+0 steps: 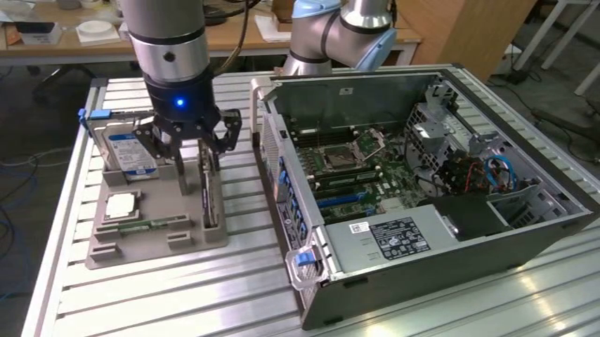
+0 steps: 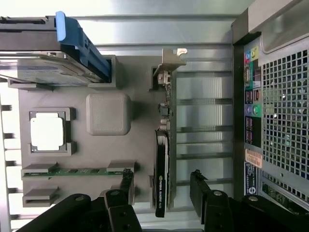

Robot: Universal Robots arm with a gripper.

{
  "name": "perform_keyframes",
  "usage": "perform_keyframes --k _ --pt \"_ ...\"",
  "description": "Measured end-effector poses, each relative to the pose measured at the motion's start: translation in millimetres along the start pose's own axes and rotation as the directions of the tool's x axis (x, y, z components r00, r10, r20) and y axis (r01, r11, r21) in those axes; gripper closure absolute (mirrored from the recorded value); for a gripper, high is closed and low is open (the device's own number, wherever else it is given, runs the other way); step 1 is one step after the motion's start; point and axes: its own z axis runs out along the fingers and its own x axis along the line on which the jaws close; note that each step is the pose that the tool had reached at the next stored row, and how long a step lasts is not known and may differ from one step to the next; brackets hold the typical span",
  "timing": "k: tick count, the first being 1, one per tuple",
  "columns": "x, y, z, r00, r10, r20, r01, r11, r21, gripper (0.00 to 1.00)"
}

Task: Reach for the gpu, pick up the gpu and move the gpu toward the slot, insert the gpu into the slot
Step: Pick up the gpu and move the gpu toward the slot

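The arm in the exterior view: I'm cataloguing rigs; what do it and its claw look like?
The arm is a silver-grey cylinder ending in a black wrist collar with a glowing blue light. The claw is black, with linked fingers. Behind, its joints carry pale blue caps, and a dark cable runs alongside.

4 parts in 1 grey holder [image 1: 154, 247] [image 2: 108, 113] — 1 gpu [image 1: 210, 193] [image 2: 161, 193], 1 hard drive [image 1: 126, 151] [image 2: 43, 53], 1 processor chip [image 1: 122, 206] [image 2: 47, 131], 1 memory stick [image 1: 150, 226] [image 2: 72, 171]. The worktop [image 1: 244, 288] also carries 1 computer case [image 1: 450, 242]. 1 robot arm — silver, blue-jointed [image 1: 168, 42], with 1 pincer [image 1: 192, 168] [image 2: 161, 176].
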Motion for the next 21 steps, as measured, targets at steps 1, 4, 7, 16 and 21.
perform_keyframes --k 1,4,7,16,21 --pt "0.0 -0.3 1.7 1.0000 0.003 0.0000 -0.003 1.0000 0.0002 0.41" --pt "0.1 -0.9 7.2 0.9999 0.011 0.0002 -0.011 0.9999 0.0003 0.41" --pt "0.2 -1.6 12.7 0.9998 0.020 0.0004 -0.020 0.9998 0.0005 0.41" --pt "-0.9 -3.6 29.0 0.9977 0.067 0.0067 -0.067 0.9977 0.0013 0.41" --pt "-1.7 -3.5 38.2 0.9975 0.070 0.0068 -0.070 0.9976 0.0013 0.41"
